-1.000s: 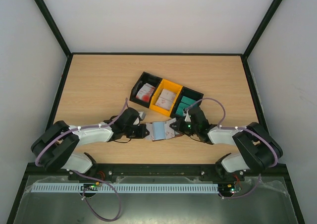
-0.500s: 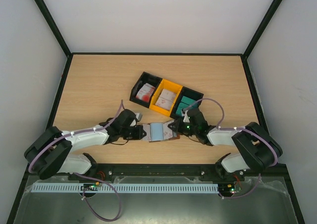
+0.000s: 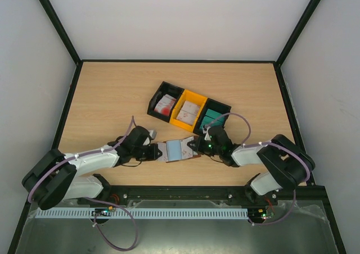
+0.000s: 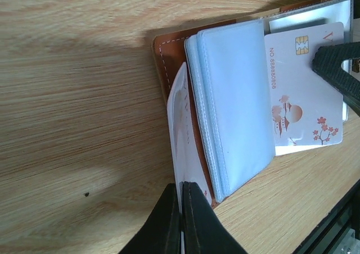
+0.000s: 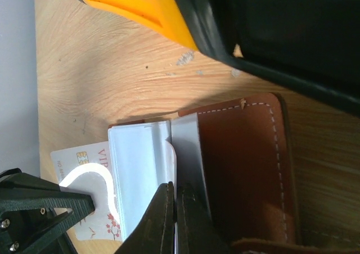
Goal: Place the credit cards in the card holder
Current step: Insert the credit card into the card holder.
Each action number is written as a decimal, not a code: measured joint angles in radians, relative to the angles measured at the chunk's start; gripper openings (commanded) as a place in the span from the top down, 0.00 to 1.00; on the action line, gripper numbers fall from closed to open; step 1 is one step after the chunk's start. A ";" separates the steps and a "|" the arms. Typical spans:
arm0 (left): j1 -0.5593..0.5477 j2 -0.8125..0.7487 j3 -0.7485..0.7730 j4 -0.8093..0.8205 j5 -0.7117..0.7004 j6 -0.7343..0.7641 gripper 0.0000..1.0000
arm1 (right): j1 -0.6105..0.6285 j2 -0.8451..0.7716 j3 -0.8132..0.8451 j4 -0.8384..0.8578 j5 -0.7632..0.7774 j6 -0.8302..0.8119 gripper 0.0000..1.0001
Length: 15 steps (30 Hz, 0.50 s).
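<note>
Clamped shut in the left pincer: a clear pocket leaf of the holder. Pinched likewise in the closed right pincer: another leaf. Spread open on the table between both, in brown leather with white stitching and pale blue pockets. Just past the pocket stack, a white card printed "NO." plus digits and "VIP", with a gold chip and pink blossoms.

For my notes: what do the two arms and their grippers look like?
Both the left arm and right arm have white link covers, bulky black joints and a lilac cable looped alongside. The left gripper and right gripper have slim black tapering fingers.
</note>
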 measured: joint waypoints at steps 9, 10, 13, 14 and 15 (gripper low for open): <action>0.012 -0.001 -0.002 -0.005 0.004 0.001 0.97 | 0.000 0.107 0.077 0.032 -0.023 -0.039 0.98; 0.013 -0.001 -0.002 -0.006 0.005 0.001 0.97 | 0.000 0.118 0.080 0.042 -0.028 -0.040 0.98; 0.014 -0.002 -0.002 -0.006 0.006 0.001 0.97 | 0.000 0.136 0.081 0.064 -0.041 -0.043 0.98; 0.015 -0.002 -0.002 -0.006 0.008 0.001 0.98 | 0.000 0.138 0.081 0.068 -0.046 -0.044 0.98; 0.016 -0.002 -0.002 -0.006 0.008 0.001 0.98 | 0.000 0.140 0.081 0.070 -0.051 -0.046 0.98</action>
